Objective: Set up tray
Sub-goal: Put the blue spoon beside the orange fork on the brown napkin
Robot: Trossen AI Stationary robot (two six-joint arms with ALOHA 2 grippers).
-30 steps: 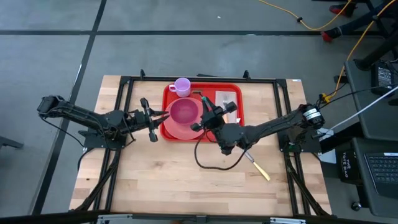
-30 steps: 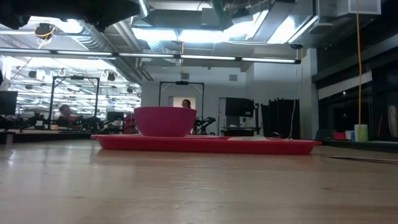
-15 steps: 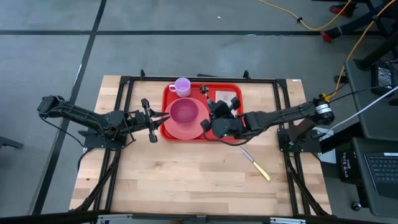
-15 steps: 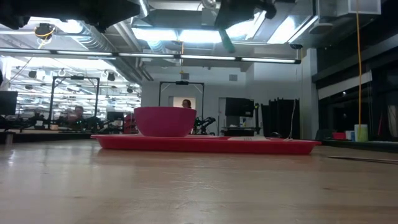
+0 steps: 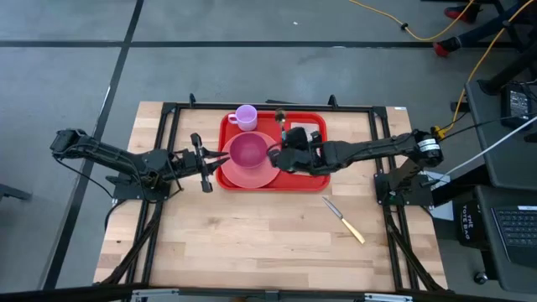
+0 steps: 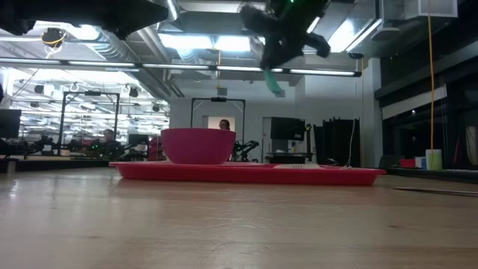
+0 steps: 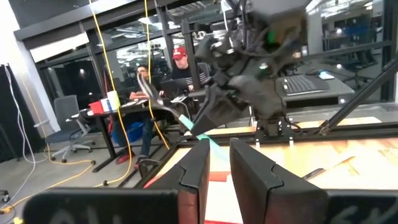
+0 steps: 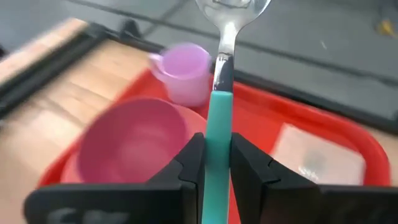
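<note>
Placing cutlery: my right gripper [image 8: 214, 163] clamps a teal-handled spoon [image 8: 219, 106] above the tray [image 5: 315, 172], bowl [image 8: 134, 140] just ahead. Next: lower, release. Left gripper [image 7: 216, 171] empty, jaws slightly parted.

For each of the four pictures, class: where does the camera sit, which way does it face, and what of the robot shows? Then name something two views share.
High view: above, looking straight down on the table, red tray and both arms.
Low view: at table-top height, looking level across to the tray; the right gripper hangs overhead.
Left wrist view: on the left arm, facing the right arm; its own fingers show.
Right wrist view: on the right arm, looking down at the bowl and cup; its jaws grip a teal-handled spoon.
Shared: that spoon also shows in the low view.
</note>
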